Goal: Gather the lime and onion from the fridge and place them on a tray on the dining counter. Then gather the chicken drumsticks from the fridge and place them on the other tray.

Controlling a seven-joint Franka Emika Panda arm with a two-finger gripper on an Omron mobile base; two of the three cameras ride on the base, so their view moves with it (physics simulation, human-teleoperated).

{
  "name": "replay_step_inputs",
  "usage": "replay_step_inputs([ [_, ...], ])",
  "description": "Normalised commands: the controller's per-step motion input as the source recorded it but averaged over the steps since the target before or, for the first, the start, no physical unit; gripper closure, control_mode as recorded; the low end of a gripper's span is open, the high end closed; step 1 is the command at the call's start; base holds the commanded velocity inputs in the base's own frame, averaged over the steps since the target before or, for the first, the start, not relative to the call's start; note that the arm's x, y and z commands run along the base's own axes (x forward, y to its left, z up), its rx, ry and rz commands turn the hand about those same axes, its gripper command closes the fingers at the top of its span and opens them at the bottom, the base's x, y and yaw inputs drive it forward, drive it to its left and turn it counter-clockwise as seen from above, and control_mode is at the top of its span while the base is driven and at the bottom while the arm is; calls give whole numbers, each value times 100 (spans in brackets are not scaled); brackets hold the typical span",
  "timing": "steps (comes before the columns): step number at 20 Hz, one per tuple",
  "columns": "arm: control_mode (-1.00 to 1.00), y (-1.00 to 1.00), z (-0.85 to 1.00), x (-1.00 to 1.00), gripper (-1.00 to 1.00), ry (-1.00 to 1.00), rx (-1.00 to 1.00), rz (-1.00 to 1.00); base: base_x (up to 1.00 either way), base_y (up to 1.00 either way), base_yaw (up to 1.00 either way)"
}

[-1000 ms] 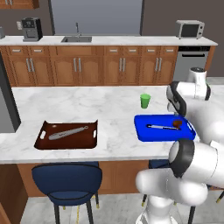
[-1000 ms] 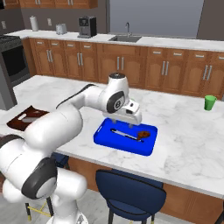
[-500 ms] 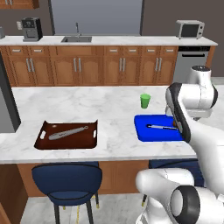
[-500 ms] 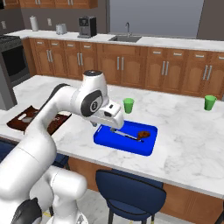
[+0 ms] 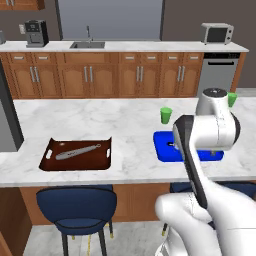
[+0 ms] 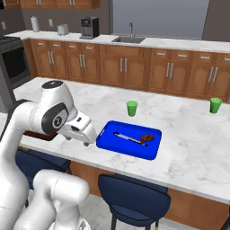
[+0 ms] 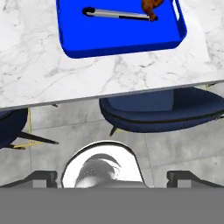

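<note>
My hand (image 6: pixel 88 137) looks released and empty. The small brown chicken drumstick (image 6: pixel 146 138) on the bright blue rectangular tray (image 6: pixel 150 149) looks light, greasy; I'd grip its meaty middle.

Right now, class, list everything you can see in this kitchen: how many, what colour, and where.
blue tray: 1, bright blue, dining counter, near edge
chicken drumstick: 1, brown, on blue tray
utensil: 1, grey, on blue tray
brown tray: 1, reddish-brown, counter's left, holding a grey utensil
cups: 2, green, on counter
stools: dark blue, under counter
coffee machine: 1, black, wall counter
microwave: 1, silver, wall counter
sink: 1, wall counter
gripper: 1, dark fingertips spread, above floor
</note>
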Motion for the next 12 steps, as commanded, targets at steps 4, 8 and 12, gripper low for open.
replay_step_inputs([
  [4, -100, 57, 0, -61, -100, -7, -6, 0, 0, 0, 0],
  [8, -100, 19, 0, -12, -100, 0, -1, 1, 0, 0, 0],
  [12, -100, 0, 0, 0, -100, 0, 0, 0, 0, 0, 0],
])
